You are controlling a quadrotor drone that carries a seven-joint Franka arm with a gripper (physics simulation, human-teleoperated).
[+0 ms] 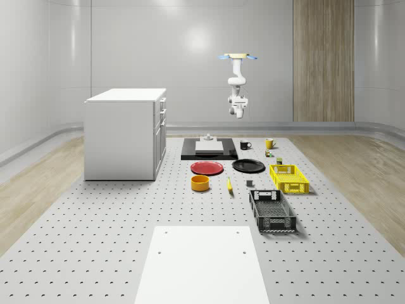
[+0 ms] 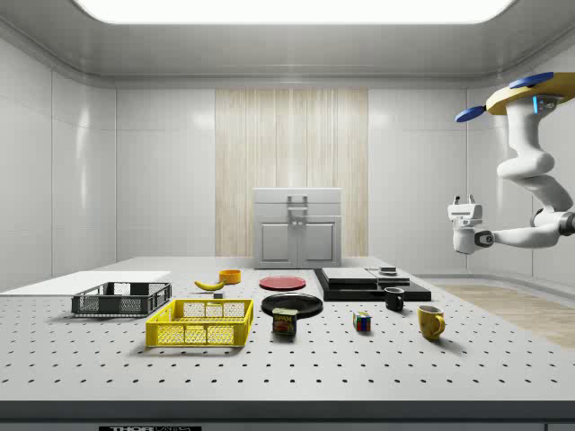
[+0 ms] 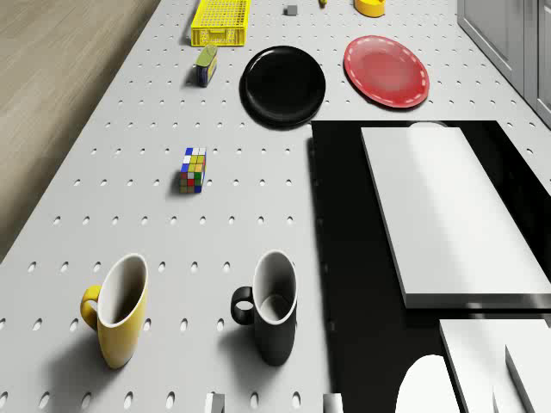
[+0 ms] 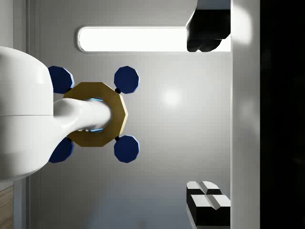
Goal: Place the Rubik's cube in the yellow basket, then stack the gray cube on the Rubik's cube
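Note:
The Rubik's cube [image 3: 194,169] [image 2: 362,321] lies on the perforated table, between the two mugs and a tin can [image 3: 206,66]. The yellow basket [image 1: 289,178] [image 2: 200,323] [image 3: 221,21] stands further along the whole-scene view's right side, with nothing in it. The small gray cube [image 1: 250,183] [image 3: 291,9] sits just beside that basket. The drone [image 1: 237,57] [image 2: 530,90] hovers high over the table's far end. Its arm hangs down and bends back up, so the gripper [image 2: 464,201] [image 4: 209,119] points at the ceiling, open and holding nothing, far above all objects.
A yellow mug [image 3: 116,310] and a black mug [image 3: 269,307] stand below the drone, next to a black slab [image 3: 344,258] bearing a white block [image 3: 448,215]. A black plate [image 3: 283,84], red plate [image 3: 386,71], orange bowl [image 1: 200,183], banana [image 1: 229,185], black basket [image 1: 272,211] and white cabinet [image 1: 125,133] are also there.

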